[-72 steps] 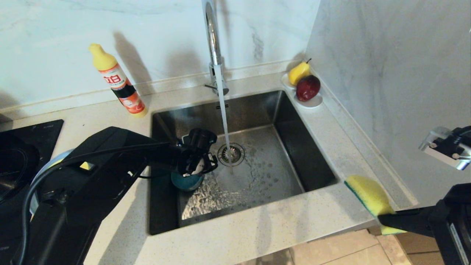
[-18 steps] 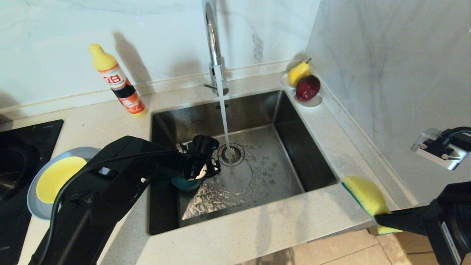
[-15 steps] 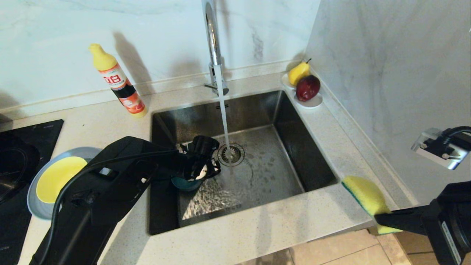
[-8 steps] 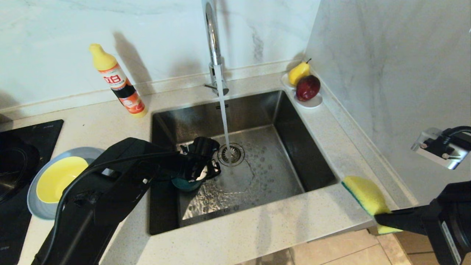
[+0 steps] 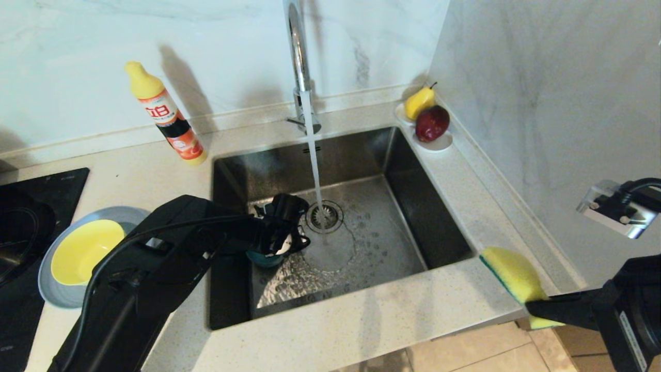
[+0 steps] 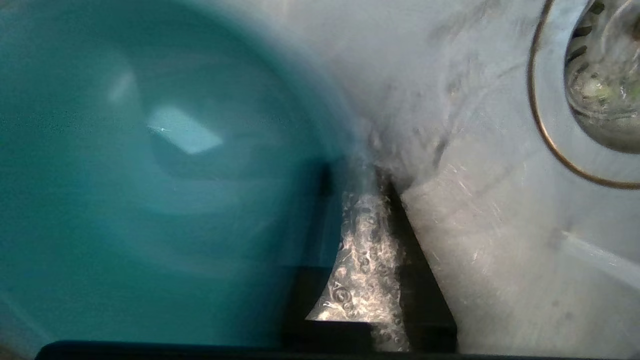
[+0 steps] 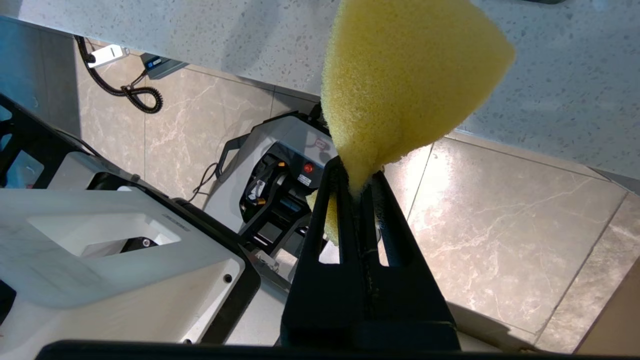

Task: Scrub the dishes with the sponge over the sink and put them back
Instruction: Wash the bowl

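From the head view, the left pincer [image 5: 283, 243] is down in the sink [image 5: 413, 217], left of the drain, closed on the rim of the small teal-blue bowl [image 5: 263, 257], which sits mouth-up beneath it. The right pincer [image 5: 537, 308] holds the sponge [image 5: 514, 276] over the worktop's [image 5: 361, 315] near right corner, long axis running far-left.

In the left wrist view, the fingers [image 6: 320, 265] pinch the bowl's [image 6: 150, 175] wall.

In the right wrist view, narrow fingers [image 7: 345, 215] squeeze the sponge's [image 7: 405, 85] near end.

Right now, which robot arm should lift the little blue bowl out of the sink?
The left. Its left gripper is shut on the teal bowl in the sink; the right gripper holds the sponge.
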{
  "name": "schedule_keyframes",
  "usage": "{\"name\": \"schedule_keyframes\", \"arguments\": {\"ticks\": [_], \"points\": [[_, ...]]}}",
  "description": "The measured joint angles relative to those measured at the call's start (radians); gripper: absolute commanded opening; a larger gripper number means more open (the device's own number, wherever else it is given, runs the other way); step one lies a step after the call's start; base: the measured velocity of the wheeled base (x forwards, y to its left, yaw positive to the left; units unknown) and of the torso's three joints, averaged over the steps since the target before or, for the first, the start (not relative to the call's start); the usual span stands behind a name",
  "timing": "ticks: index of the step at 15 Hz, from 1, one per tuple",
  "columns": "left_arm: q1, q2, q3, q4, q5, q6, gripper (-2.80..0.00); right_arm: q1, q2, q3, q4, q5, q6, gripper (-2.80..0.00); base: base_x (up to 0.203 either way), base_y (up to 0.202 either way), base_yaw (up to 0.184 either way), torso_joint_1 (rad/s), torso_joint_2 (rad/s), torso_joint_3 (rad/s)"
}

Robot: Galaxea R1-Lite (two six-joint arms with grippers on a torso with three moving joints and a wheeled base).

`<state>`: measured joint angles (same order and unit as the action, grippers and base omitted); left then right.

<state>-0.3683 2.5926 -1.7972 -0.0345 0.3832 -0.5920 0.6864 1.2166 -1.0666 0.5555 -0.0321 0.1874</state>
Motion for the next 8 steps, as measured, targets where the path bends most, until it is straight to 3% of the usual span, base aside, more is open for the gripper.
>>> {"name": "schedule_keyframes", "arguments": {"ticks": [8], "points": [[0.001,-0.005,0.001,0.0,-0.004,-0.001,-2.8,0.0,0.004,-0.003,0.0,0.001,0.0,-2.8,0.0,0.0,0.0,0.0,0.0,0.0]]}}
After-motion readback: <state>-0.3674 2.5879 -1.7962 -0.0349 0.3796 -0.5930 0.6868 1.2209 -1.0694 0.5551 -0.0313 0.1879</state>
